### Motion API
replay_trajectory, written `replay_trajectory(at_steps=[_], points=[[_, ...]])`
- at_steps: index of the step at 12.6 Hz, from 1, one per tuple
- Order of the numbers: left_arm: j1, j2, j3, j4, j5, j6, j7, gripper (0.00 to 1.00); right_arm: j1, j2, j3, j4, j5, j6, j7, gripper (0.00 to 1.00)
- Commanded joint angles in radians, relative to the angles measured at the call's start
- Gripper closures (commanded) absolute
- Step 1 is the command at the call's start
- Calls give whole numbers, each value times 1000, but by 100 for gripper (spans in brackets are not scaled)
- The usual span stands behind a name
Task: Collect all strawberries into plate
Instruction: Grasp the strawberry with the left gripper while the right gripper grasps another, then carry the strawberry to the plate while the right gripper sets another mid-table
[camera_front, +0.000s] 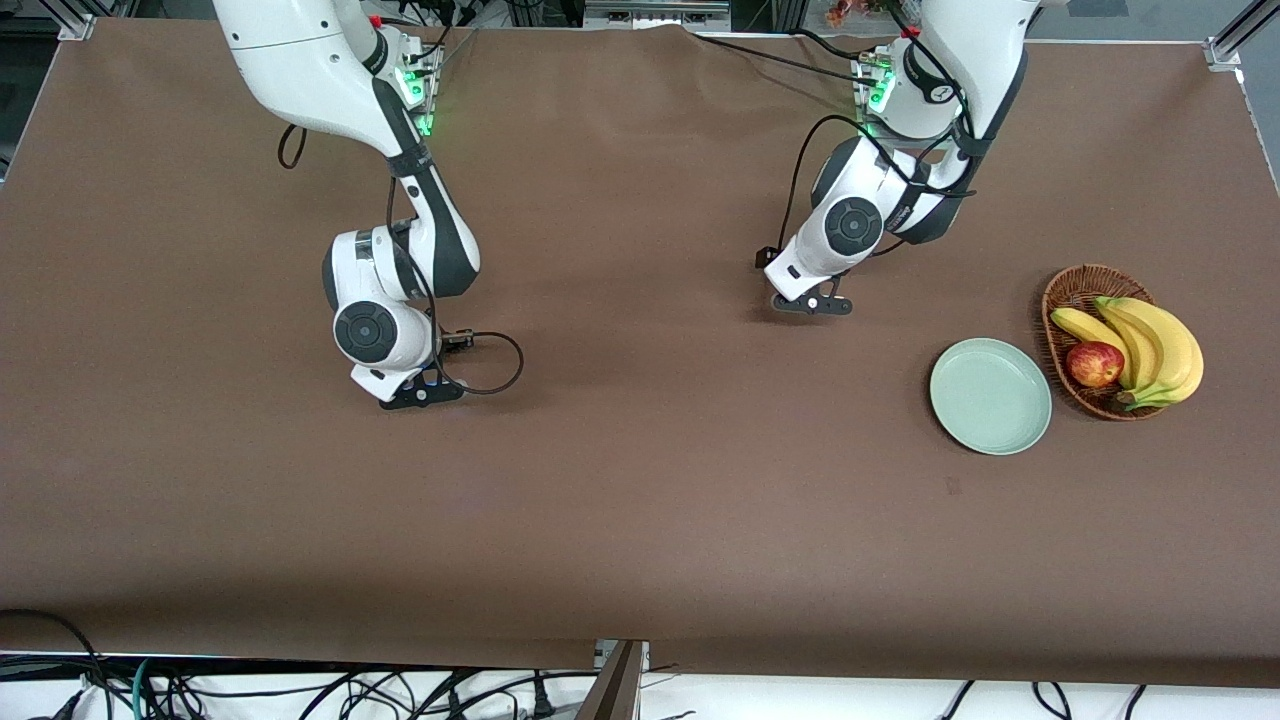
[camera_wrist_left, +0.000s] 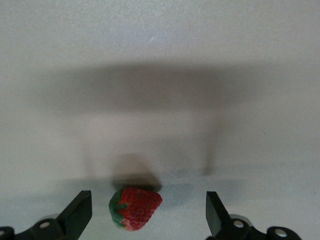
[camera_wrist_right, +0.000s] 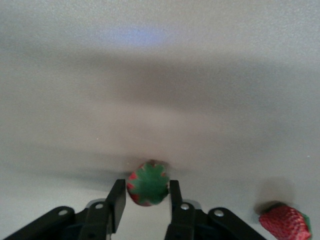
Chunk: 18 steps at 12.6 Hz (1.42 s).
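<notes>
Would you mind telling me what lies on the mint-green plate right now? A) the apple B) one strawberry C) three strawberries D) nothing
D: in the front view the plate shows only its bare green surface, while the apple sits in the basket beside it, and the wrist views show strawberries on the table at the grippers: one between the left gripper's open fingers, another between the right gripper's fingers.

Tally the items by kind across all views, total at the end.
Strawberries: 3, one between the open left hand's fingers, one with the right hand closing on it, one lying beside that
Plate: 1, nothing on it
Basket: 1
Bananas: 3, in the basket
Apple: 1, in the basket
Total: 9
</notes>
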Motion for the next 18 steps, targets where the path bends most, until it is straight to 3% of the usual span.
replay_trajectory(at_steps=[1, 3, 5, 7, 10, 14, 18], points=[[-5, -37, -1, -72, 27, 82, -7, 14, -4, -35, 7, -33, 34, 21, -19, 68], [-5, -37, -1, -72, 30, 82, -4, 37, -4, -35, 9, -17, 59, 19, -18, 73], [-5, -37, -7, -72, 30, 82, -2, 50, 0, -33, 13, 10, 80, 10, -12, 73], [-5, -36, -7, -72, 30, 82, 12, 51, 4, -33, 18, 38, 94, 5, -3, 73], [-3, -36, -7, -70, 33, 82, 12, 60, 6, -12, 53, 110, 206, -10, 11, 72], [42, -37, -7, -60, 32, 82, 105, 75, 7, 36, 137, 231, 226, -29, 238, 72], [150, -37, 13, 17, 30, 73, 321, 74, 7, 117, 256, 373, 226, -15, 532, 71]])
